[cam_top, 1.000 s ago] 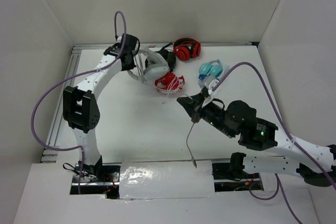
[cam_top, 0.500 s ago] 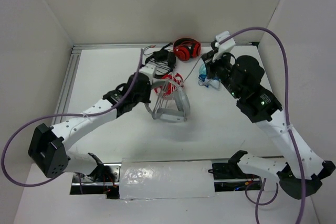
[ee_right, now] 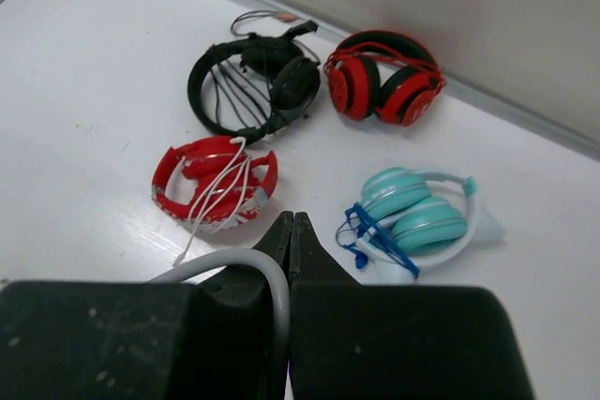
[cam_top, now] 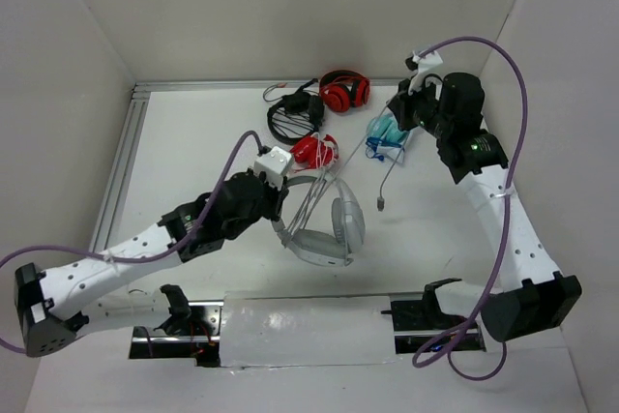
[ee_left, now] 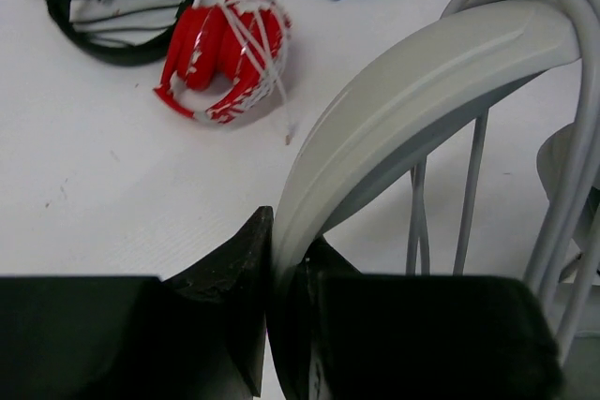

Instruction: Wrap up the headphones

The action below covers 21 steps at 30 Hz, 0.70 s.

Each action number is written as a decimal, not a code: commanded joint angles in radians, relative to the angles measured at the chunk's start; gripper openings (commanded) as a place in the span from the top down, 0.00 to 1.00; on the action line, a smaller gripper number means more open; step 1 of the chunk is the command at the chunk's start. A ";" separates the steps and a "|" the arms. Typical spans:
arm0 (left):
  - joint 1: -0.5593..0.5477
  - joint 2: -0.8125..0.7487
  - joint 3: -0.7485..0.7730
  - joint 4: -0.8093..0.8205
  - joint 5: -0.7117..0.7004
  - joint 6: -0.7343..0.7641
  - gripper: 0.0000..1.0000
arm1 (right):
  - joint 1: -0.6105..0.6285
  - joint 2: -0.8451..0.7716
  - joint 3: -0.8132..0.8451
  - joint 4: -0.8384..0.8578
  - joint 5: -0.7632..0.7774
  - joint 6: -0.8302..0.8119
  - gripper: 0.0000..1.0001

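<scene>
Currently, left hand (ee_left: 286,243) pinching the headphones (cam_top: 346,223) by the headband (ee_left: 422,72), right hand (ee_right: 291,228) pressed together on their cable (ee_right: 248,262).

The grey-white headphones (cam_top: 327,227) are sitting low in frame centre, perhaps hanging rather than resting, their thin cable (cam_top: 386,191) crossing the headband (ee_left: 422,91) and trailing toward the upper right.

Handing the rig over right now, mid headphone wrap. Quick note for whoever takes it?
Left gripper: shut on the grey-white headphones, clamped on the headband, front centre of the table.
Right gripper: shut on the cable, pulled straight toward the far right, near the light blue pair.
Done: several cable turns lie across the headband.
Left: wrap the remaining length; the plug end is loose.
</scene>
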 commanded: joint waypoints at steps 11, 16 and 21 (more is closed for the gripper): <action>-0.069 -0.225 0.127 0.152 0.390 0.137 1.00 | -0.034 0.045 -0.330 0.402 -0.486 0.113 0.98; -0.069 -0.165 0.288 0.147 0.422 0.120 1.00 | 0.085 0.017 -0.416 0.455 -0.507 0.133 0.90; -0.069 -0.036 0.551 0.079 0.422 0.093 1.00 | 0.185 -0.017 -0.470 0.573 -0.476 0.155 0.81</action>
